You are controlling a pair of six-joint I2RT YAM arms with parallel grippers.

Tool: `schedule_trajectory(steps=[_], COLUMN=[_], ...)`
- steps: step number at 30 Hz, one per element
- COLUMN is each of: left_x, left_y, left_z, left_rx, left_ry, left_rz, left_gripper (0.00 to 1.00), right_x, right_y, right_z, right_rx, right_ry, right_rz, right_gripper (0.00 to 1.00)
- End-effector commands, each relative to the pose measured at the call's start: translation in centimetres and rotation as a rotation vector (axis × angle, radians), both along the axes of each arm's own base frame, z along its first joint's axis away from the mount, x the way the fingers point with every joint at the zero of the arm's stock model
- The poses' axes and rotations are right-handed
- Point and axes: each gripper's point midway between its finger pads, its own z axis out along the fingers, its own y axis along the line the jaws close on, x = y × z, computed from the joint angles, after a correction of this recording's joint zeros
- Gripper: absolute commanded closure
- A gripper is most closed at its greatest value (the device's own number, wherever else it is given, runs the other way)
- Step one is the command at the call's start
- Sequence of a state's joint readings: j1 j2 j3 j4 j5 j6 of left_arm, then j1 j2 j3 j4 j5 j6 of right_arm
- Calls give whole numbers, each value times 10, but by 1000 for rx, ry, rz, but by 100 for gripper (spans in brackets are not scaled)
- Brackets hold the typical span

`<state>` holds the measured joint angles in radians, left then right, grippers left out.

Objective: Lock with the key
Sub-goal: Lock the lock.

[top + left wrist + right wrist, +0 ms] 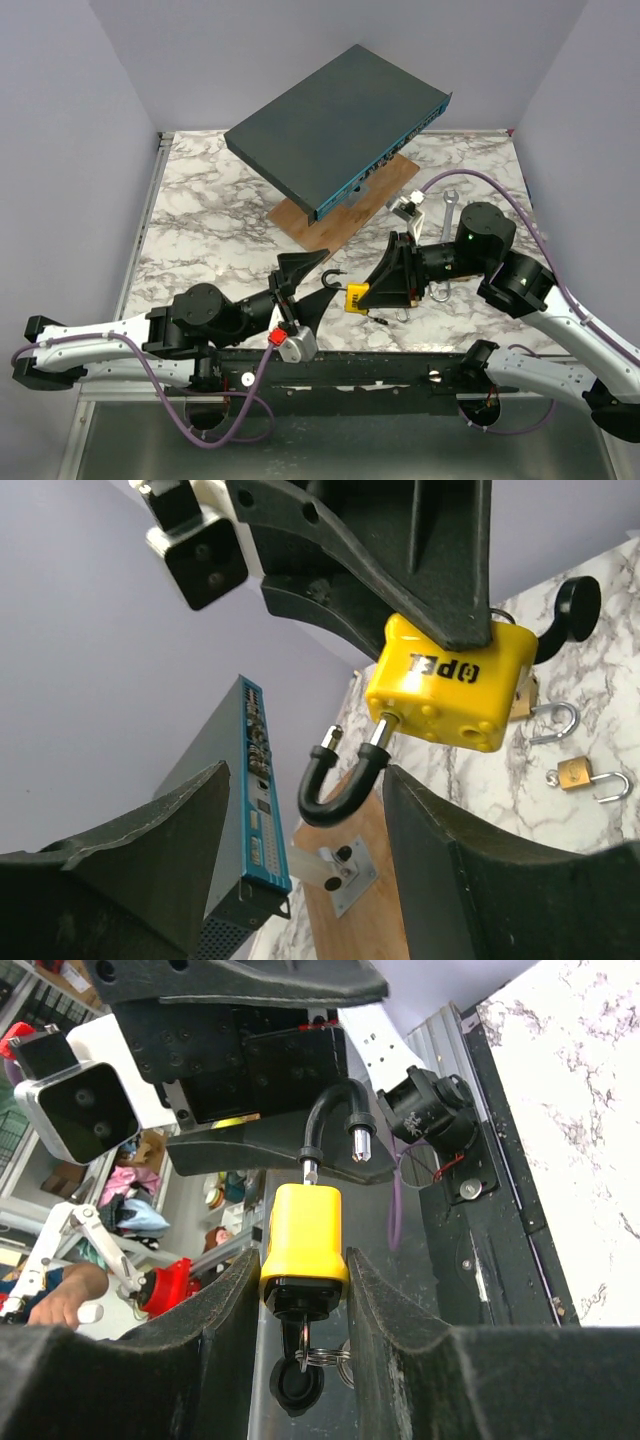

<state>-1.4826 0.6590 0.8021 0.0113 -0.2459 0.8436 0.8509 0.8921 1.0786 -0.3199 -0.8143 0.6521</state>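
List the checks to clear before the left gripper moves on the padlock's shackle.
1. Hold on the yellow padlock: ok. The right gripper clamps its body from both sides.
2. Key in the lock: ok. Its black head sticks out of the end opposite the shackle.
3. Shackle seated: not ok. Its free end is out of the body.
4. Left gripper placement: ok. It is open, with a finger on each side of the shackle.
5. Free end lined up with its hole: not ok.
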Motion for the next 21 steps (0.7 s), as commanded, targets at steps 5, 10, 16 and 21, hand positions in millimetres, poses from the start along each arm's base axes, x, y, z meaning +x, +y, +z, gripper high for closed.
schedule_trajectory(steps=[5,10,16,21], left_x=[-11,-17,-22,-35], left_y=[-3,-4,-6,-5], left_z=[-3,-11,-19,-17], left_rx=[21,53,78,76], left_ry=[-81,-73,-3,150], left_rz=[-14,-46,-76,-138], left_gripper=[46,54,75,77], right_x=[-2,1,6,13], right_y=[-2,-1,0,-1], right_z=[21,26,29,32], right_rx=[32,27,13,-4], right_ry=[-53,-69,-96,-139], right_rz=[3,-3,-25,-51], right_gripper=[99,99,100,99])
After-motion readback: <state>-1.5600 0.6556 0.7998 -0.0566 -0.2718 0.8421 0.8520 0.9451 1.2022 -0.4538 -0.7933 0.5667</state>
